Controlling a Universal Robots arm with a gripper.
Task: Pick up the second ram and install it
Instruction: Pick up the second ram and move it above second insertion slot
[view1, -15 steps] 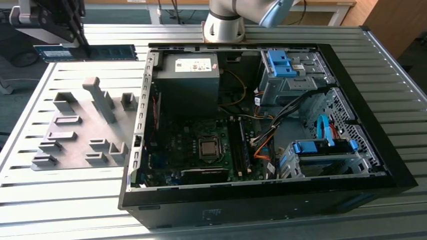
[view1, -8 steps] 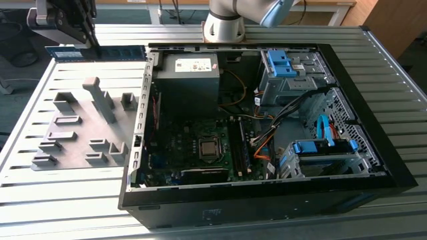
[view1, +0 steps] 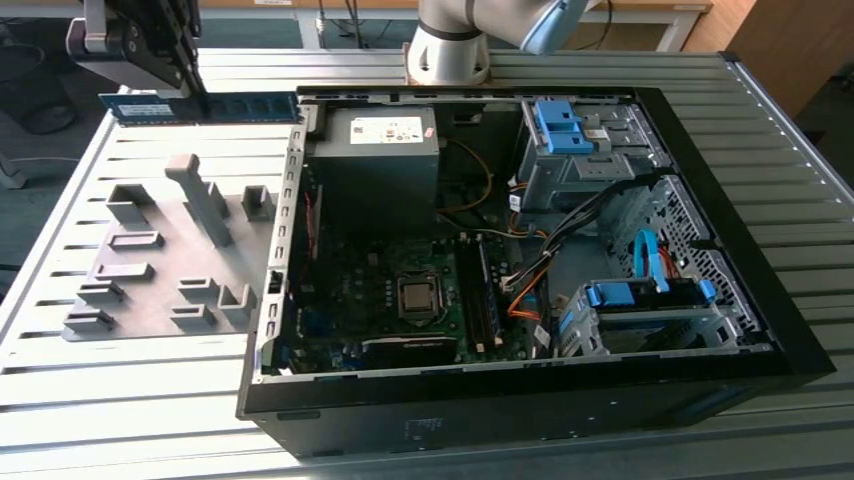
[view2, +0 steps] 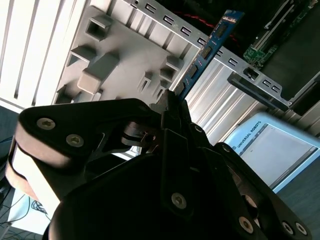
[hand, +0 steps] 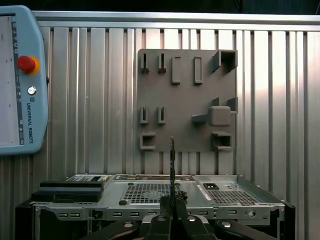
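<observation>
The second ram (view1: 234, 106) is a long blue strip held level above the table's far left corner, just outside the open computer case (view1: 534, 390). My gripper (view1: 180, 98) is shut on the middle of it. The second wrist view has the ram (view2: 207, 47) sticking out from the shut fingertips (view2: 172, 100) towards the case. In the first wrist view the ram (hand: 172, 165) is edge-on, rising from the gripper (hand: 172, 202) over the case wall. The memory slots (view1: 483, 290) lie beside the processor socket (view1: 418, 297) on the motherboard.
A grey plastic fixture plate (view1: 160, 265) with raised blocks lies on the slatted table at the exterior view's left of the case. Inside the case are a power supply (view1: 378, 150), blue drive cages (view1: 641, 300) and loose cables (view1: 534, 270). A teach pendant (hand: 20, 80) lies on the table.
</observation>
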